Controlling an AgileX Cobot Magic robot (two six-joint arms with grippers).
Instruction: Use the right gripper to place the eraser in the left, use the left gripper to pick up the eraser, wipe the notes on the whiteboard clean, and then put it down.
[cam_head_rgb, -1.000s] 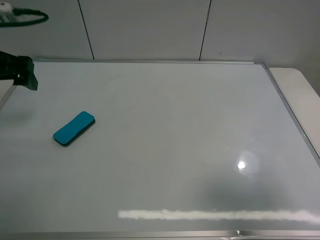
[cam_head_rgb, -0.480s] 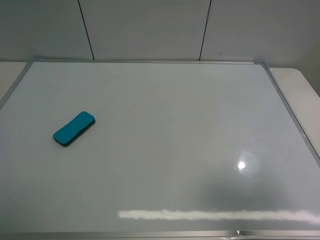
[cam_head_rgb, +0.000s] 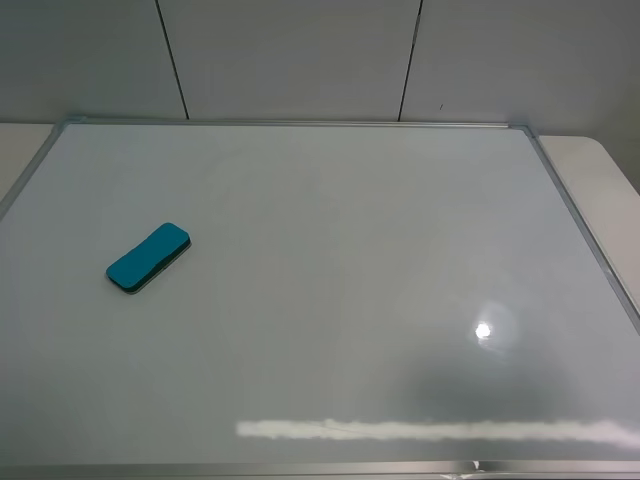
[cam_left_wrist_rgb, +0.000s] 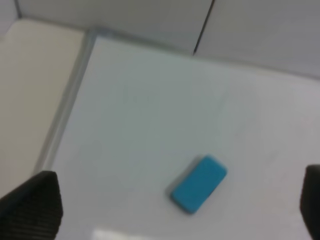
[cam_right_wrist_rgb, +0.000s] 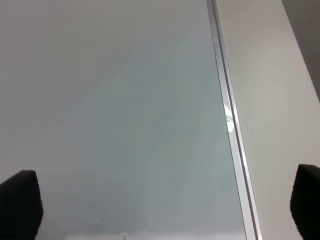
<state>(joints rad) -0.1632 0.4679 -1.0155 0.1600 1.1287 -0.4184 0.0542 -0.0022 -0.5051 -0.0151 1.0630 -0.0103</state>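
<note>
The teal eraser (cam_head_rgb: 148, 257) lies flat on the left part of the whiteboard (cam_head_rgb: 350, 230), with nothing touching it. No notes show on the board's white surface. Neither arm appears in the exterior view. In the left wrist view the left gripper (cam_left_wrist_rgb: 172, 207) hangs open high above the board (cam_left_wrist_rgb: 150, 115). Its fingertips (cam_left_wrist_rgb: 32, 205) stand wide apart, and the eraser (cam_left_wrist_rgb: 199, 183) lies far below between them. The right gripper (cam_right_wrist_rgb: 163, 205) is open too, over bare whiteboard (cam_right_wrist_rgb: 125, 100) near the board's right-hand frame (cam_right_wrist_rgb: 226, 105), with nothing between its fingers.
A beige tabletop (cam_head_rgb: 600, 190) borders the board on both sides and shows beside the frame in both wrist views (cam_right_wrist_rgb: 270, 100) (cam_left_wrist_rgb: 30, 90). Grey wall panels (cam_head_rgb: 300, 60) rise behind the board. A lamp glare (cam_head_rgb: 483, 330) sits at the lower right.
The black left gripper that stood at the far left edge of the exterior view a second ago has drawn out of that view. The eraser has not moved.
</note>
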